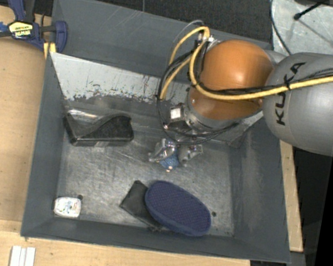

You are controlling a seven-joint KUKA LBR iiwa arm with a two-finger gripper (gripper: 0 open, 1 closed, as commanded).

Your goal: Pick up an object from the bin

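In the bin (pixel 108 176) — flat case (pixel 98 129) at left, oval pad (pixel 177 208) in front, small box (pixel 67 207) front-left.

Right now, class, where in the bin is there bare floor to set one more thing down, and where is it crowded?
Widest bare floor: centre-left, between the black case, the white block and the blue pad. A second patch lies right, between the gripper and the bin's right wall. Crowded: around the gripper, over a small bluish thing.

Single camera above the bin (pixel 102 172), angled down, arm (pixel 306 103) entering from right
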